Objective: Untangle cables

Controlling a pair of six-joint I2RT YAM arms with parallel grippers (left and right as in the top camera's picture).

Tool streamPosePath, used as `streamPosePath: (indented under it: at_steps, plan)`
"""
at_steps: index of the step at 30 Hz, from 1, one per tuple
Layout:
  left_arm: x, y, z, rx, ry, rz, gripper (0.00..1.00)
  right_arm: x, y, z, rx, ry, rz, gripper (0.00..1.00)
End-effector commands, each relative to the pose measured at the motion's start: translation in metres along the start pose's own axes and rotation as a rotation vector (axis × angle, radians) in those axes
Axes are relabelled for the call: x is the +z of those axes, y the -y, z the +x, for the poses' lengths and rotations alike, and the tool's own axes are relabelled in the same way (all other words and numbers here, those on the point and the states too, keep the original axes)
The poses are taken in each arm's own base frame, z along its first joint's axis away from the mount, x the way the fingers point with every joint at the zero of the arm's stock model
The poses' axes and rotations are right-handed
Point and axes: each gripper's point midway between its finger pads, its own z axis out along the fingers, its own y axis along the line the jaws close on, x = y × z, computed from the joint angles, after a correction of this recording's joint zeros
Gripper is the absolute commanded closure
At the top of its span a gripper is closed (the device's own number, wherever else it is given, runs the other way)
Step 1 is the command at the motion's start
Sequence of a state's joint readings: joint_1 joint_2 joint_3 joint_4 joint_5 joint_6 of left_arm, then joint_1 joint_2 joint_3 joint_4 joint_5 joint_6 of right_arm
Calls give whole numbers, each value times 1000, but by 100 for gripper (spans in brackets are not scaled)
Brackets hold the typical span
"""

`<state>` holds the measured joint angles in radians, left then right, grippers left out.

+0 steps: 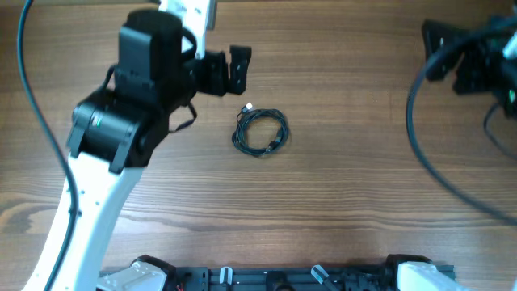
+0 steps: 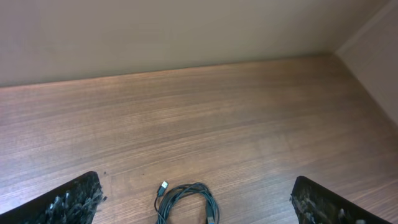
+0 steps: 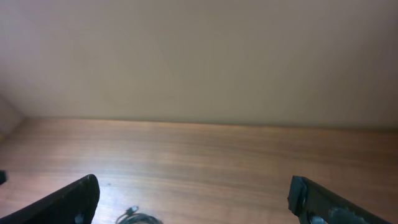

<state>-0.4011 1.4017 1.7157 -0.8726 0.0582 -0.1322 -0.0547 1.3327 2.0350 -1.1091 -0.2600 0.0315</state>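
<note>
My left gripper (image 1: 229,73) and right gripper (image 1: 442,55) both stand spread wide, empty. The cables (image 1: 259,132) lie coiled beneath the left's jaws, centred between them, and well apart from the right's. I'd lower the left and pinch one plug end, not the bundle.

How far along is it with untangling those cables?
Nothing looks done yet: the cables lie in one coil on the table. In hand: nothing; both arms' jaws are open and empty, the left arm nearest the coil. All the untangling is left.

White arm links (image 1: 85,214), black joint housings (image 1: 149,52), black wires (image 1: 409,121).
</note>
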Motion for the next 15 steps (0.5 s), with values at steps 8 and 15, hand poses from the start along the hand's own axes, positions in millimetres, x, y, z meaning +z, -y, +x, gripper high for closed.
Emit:
streamPosePath:
  at_steps: [8,15]
  plan:
    - [63,-61,43,-194,-161,-346,0,116,12,90,241,-438,-91,0]
    - [164,-75,132,-227,-455,-384,0,127,12,129,258,-605,-89,0]
